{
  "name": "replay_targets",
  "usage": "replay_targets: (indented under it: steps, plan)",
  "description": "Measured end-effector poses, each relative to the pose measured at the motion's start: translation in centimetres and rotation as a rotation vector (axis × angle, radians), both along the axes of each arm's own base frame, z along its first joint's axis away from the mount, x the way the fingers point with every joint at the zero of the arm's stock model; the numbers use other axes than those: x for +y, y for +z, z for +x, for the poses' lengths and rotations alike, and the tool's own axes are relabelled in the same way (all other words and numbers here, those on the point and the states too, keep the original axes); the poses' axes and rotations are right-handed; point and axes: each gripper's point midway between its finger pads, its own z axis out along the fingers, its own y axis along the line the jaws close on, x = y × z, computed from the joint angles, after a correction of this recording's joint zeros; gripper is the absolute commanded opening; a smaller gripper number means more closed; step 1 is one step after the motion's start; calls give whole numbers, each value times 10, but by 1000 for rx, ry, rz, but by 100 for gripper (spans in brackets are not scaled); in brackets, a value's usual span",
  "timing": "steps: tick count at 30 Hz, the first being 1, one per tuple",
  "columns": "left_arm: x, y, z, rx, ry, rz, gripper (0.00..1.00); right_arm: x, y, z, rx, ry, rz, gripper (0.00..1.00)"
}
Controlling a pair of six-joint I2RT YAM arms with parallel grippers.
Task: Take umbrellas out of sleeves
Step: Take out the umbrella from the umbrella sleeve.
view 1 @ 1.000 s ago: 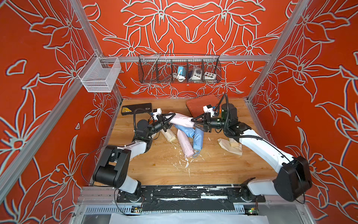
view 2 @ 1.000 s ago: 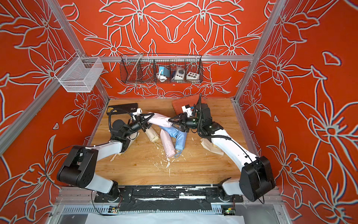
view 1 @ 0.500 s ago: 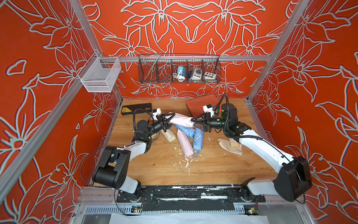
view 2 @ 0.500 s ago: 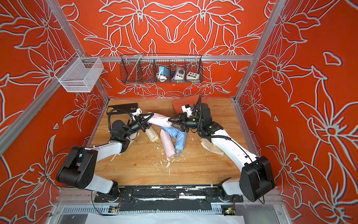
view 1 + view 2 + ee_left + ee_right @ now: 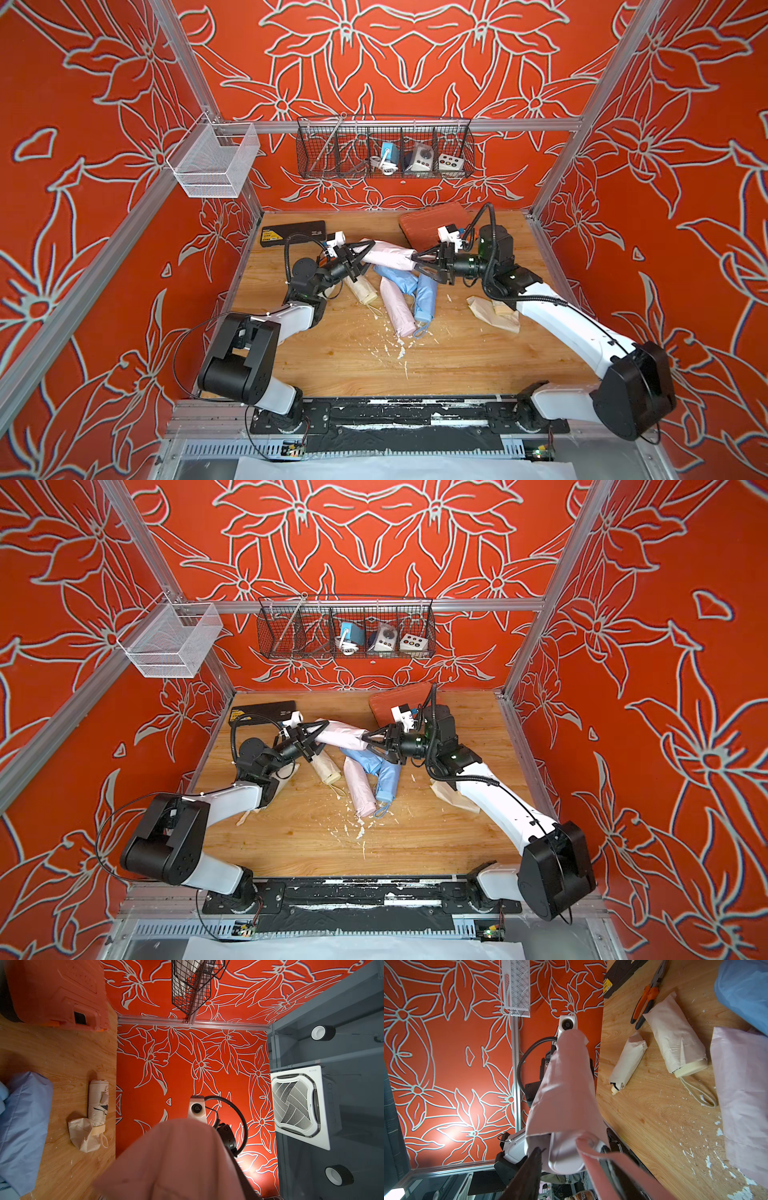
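Note:
A pale pink umbrella (image 5: pixel 390 257) (image 5: pixel 343 737) in its pink sleeve (image 5: pixel 566 1088) hangs level above the table between both arms. My left gripper (image 5: pixel 359 253) (image 5: pixel 316 733) is shut on the sleeve's closed end, and pink fabric (image 5: pixel 178 1159) hides its jaws in the left wrist view. My right gripper (image 5: pixel 417 264) (image 5: pixel 572 1151) is still part open around the umbrella's handle cap (image 5: pixel 564 1157), which pokes out of the sleeve mouth. Below lie a cream umbrella (image 5: pixel 362 289), a pink one (image 5: pixel 397 305) and a blue one (image 5: pixel 424 297). Another cream umbrella (image 5: pixel 494 313) lies by the right arm.
An orange plastic case (image 5: pixel 432 222) stands at the back, close behind the right wrist. A black box (image 5: pixel 293 233) lies back left, with orange-handled pliers (image 5: pixel 645 1001) near it. A wire basket (image 5: pixel 384 147) and a white mesh basket (image 5: pixel 212 162) hang on the walls. White flakes litter the wood.
The right gripper's jaws have closed in on the handle end of the pink umbrella. The left arm and the left grip have stayed where they were.

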Motion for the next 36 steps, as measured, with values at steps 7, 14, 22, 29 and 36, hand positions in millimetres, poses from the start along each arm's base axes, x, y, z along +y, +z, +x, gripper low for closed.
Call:
replay_targets:
  steps: [7,14,22,29,36]
  plan:
    - [1,3,0,-3,4,-10,39,10,-5,1,15,-12,15,53]
    - [2,6,1,-9,11,-20,39,13,-11,11,37,-37,21,53]
    - [3,8,1,-11,16,-26,39,16,-9,16,39,-43,42,49]
    - [4,9,0,-14,24,-29,39,18,-7,16,39,-40,48,49]
    - [6,12,0,-15,32,-41,39,17,-5,13,21,-39,58,49]
